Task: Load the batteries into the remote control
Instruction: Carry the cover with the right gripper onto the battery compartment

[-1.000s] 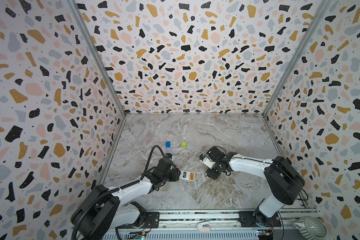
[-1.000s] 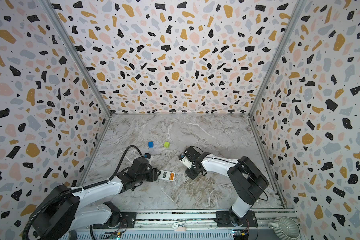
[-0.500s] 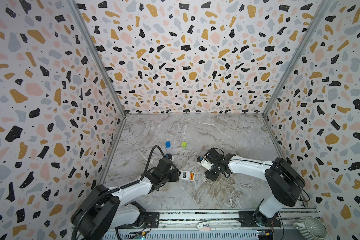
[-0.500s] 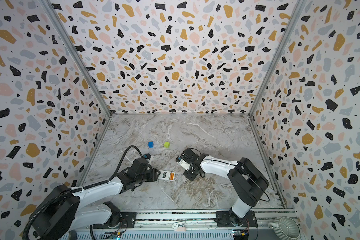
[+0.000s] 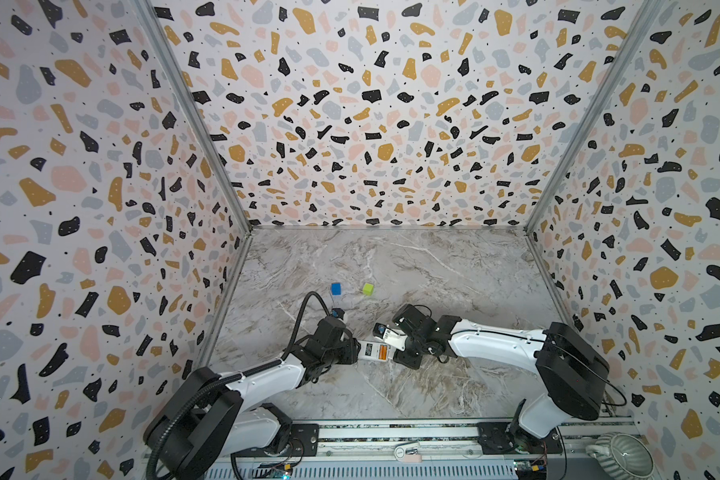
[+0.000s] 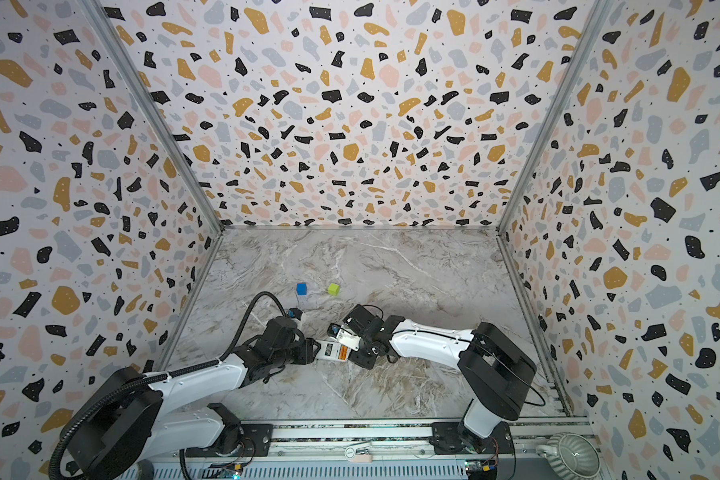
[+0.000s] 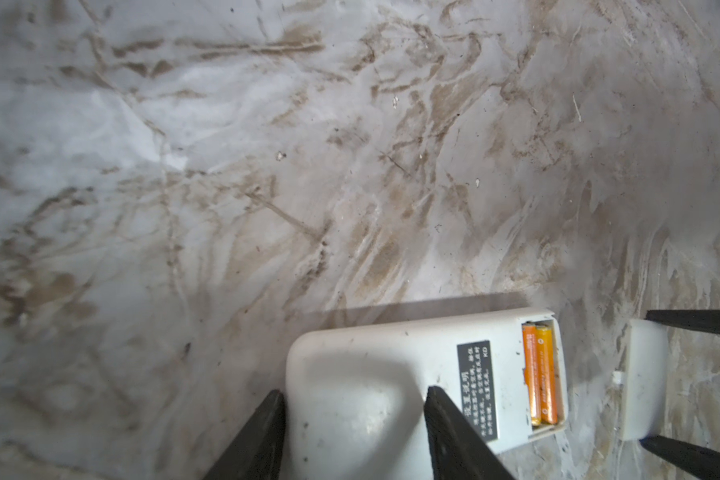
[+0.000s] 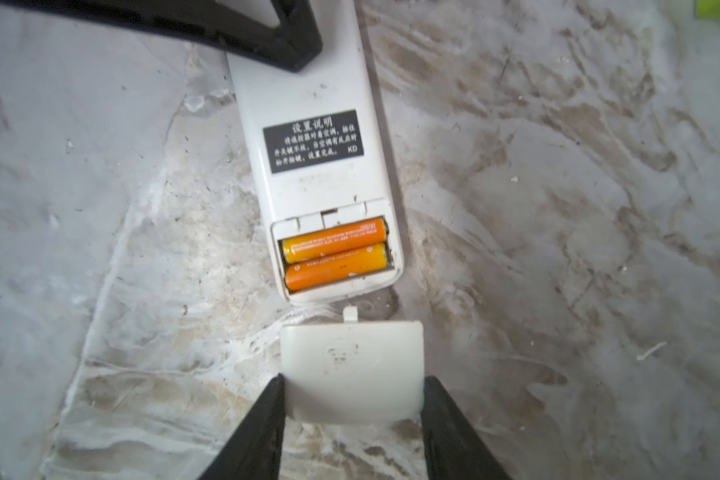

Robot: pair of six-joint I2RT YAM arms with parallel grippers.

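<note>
Both top views: remote control (image 5: 375, 352) (image 6: 334, 352) was noted back-up near the tabletop's (image 5: 433, 270) front edge, mid-width.
Left wrist: left gripper (image 7: 356, 432) was seen clamped on the remote; batteries (image 7: 539, 378) were seated side by side in its open compartment.
Right wrist: right gripper (image 8: 352, 424) was seen clamped on the detached battery cover (image 8: 350, 365), just beside the compartment end.

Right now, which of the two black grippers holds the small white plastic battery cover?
The right gripper: its jaws clamp the loose white plastic cover, whereas the left gripper grips the oblong white remote control.
</note>
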